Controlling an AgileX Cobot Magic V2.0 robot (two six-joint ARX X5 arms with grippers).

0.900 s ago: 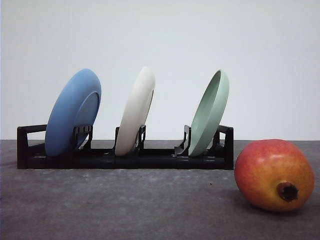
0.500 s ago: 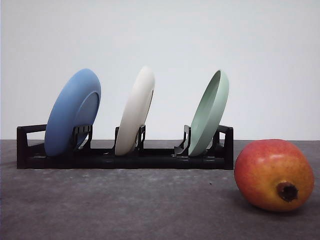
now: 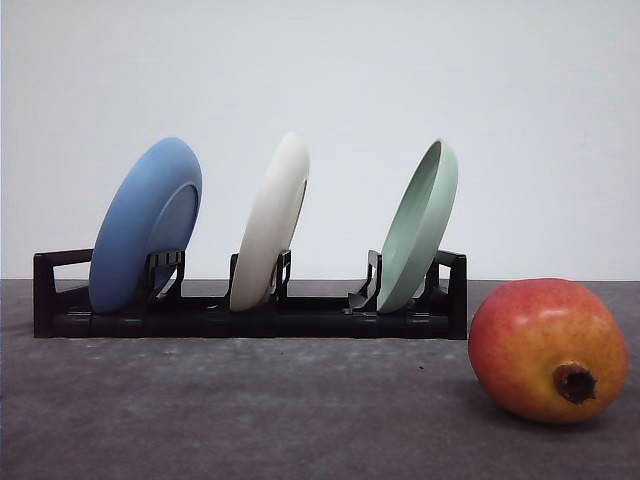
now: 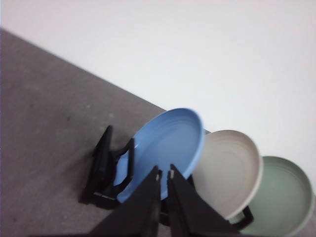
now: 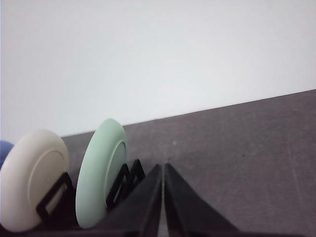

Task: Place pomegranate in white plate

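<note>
Pomegranate lies on table right of black rack; white plate stands in rack's middle slot. No legible writing. Left gripper and right gripper: jaws closed, empty.

Left gripper is sitting with its black fingers nearly together — only a thin gap showing at the tips, nothing between them. Right gripper is showing the same — fingers pressed tip to tip, holding nothing. Both are hanging in the air, touching nothing.
</note>
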